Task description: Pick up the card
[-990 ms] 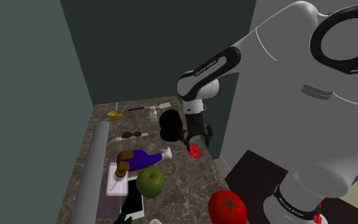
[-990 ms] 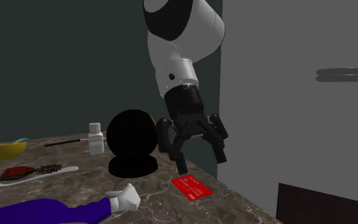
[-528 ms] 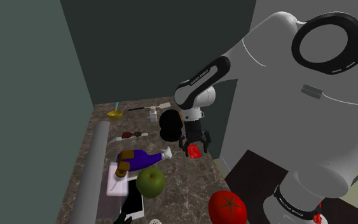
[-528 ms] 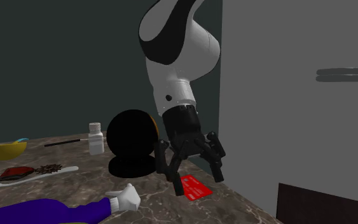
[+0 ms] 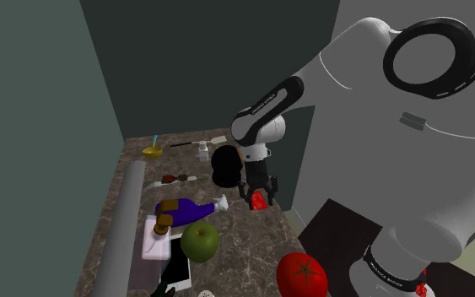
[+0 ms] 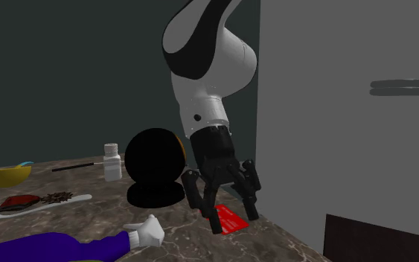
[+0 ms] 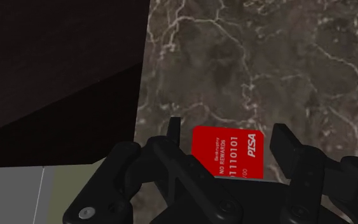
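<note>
This is looking like a kitchen: a dark marbled counter (image 5: 248,236) is carrying a green apple (image 5: 200,241), a tomato (image 5: 302,275) (both lower middle, shoulder view) and a yellow bowl (image 5: 152,153).

The red card (image 7: 228,153) lies flat on the table (image 7: 247,57), close to one edge. It carries white print: "NO REWARDS", the number "1110101", and the brand "PISA" in slanted capitals. A smaller line beside "NO REWARDS" reads "Bankruptcy". The arm (image 5: 265,103) bears white lettering on a dark joint, too small to make out.
</note>
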Available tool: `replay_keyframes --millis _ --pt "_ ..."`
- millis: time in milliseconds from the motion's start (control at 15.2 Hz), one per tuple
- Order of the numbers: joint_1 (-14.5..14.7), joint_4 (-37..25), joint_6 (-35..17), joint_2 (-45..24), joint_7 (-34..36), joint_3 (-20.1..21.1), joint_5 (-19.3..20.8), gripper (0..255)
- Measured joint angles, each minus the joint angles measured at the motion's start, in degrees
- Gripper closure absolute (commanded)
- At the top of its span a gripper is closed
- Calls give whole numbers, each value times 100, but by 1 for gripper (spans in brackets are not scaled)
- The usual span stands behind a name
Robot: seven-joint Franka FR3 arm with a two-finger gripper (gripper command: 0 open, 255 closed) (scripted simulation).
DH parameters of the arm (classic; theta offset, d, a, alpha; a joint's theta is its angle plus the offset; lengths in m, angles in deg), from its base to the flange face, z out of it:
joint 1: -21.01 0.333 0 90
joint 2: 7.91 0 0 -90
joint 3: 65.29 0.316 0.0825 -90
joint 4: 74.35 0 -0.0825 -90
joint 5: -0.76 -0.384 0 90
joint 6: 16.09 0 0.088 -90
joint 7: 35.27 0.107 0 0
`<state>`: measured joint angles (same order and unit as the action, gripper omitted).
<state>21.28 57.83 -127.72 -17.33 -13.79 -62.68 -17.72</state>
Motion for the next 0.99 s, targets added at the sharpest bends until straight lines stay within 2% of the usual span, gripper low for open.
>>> replay_keyframes --millis 462,990 --pt "8 2 41 69 15 4 -6 255" --pt "0 -127 576 486 160 -1 41 255"
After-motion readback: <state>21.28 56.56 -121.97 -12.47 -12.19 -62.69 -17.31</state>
